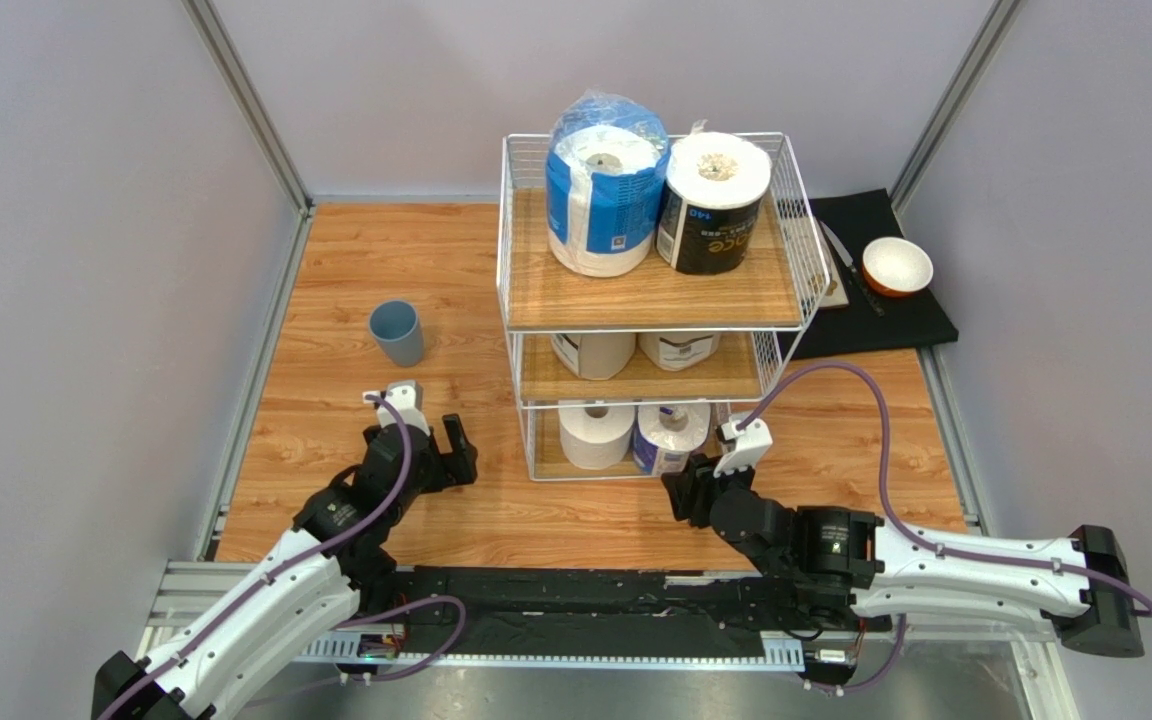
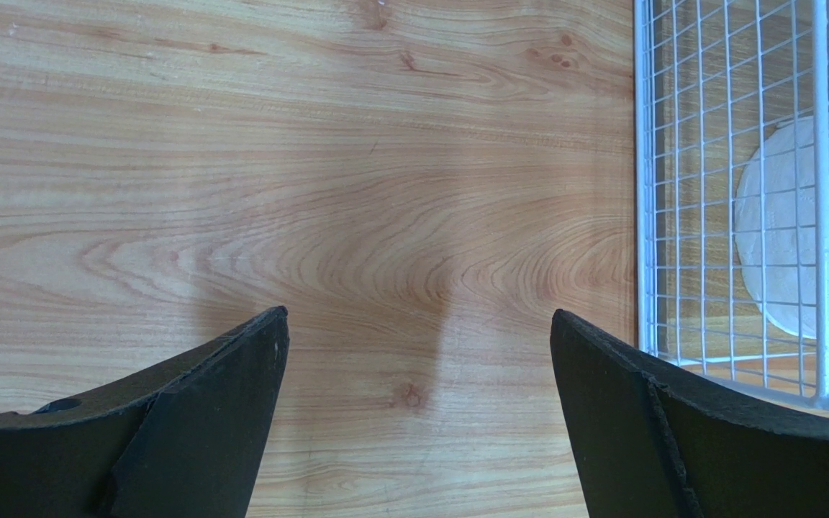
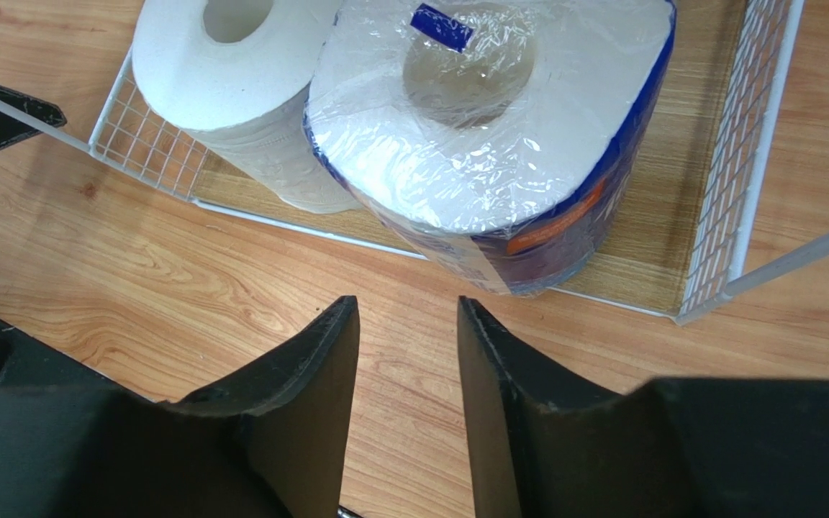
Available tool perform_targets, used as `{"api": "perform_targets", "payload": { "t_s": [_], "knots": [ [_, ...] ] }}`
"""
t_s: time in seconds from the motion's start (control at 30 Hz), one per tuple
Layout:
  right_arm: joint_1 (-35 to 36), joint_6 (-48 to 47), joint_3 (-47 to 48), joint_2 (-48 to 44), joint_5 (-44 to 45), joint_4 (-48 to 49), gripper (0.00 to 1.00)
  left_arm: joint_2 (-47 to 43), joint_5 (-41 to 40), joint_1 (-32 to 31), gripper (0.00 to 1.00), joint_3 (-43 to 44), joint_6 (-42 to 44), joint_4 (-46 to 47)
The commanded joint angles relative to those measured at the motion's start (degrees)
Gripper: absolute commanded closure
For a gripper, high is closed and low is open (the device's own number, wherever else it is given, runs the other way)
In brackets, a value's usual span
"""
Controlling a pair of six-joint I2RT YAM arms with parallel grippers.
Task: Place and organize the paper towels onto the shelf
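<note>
The shelf (image 1: 800, 225) stands at the middle back. Its top board holds a blue-plastic-wrapped roll (image 1: 606, 188) and a dark-wrapped roll (image 1: 713, 203). Two tan-wrapped rolls (image 1: 593, 354) show partly on the middle board. On the bottom board stand a plain white roll (image 1: 597, 432) and a blue-labelled roll (image 1: 669, 435). My left gripper (image 1: 425, 447) is wide open and empty over bare table (image 2: 417, 318), left of the rack's (image 2: 646, 216) lowest tier. My right gripper (image 1: 687, 492) is partly open and empty (image 3: 408, 308), just in front of the bottom-tier rolls (image 3: 495, 130).
A blue cup (image 1: 397, 332) stands on the table left of the shelf. A black mat (image 1: 913, 315) with an orange bowl (image 1: 898, 266) and a utensil lies to the shelf's right. Grey walls enclose the table on three sides.
</note>
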Motion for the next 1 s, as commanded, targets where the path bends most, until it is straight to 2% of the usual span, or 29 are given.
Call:
{"api": "perform_targets", "payload": {
  "t_s": [0.0,0.3,0.43,0.97],
  "knots": [
    [0.2,2.1,-1.0,0.3,4.0,4.6,0.64,0.5,0.1,-0.2,0.01,-0.2,-0.2,2.4],
    [0.2,3.7,-1.2,2.3,11.3,5.5,0.73,0.5,0.3,-0.2,0.01,-0.8,-0.7,2.7],
    [-0.7,3.8,-1.0,4.1,13.7,6.2,0.73,0.8,0.6,-0.2,0.01,-0.7,-0.6,3.1],
    [-8.7,-4.1,-1.6,10.4,7.3,17.7,0.73,1.6,0.3,-0.2,0.01,-0.3,0.0,3.5]
  ]
}}
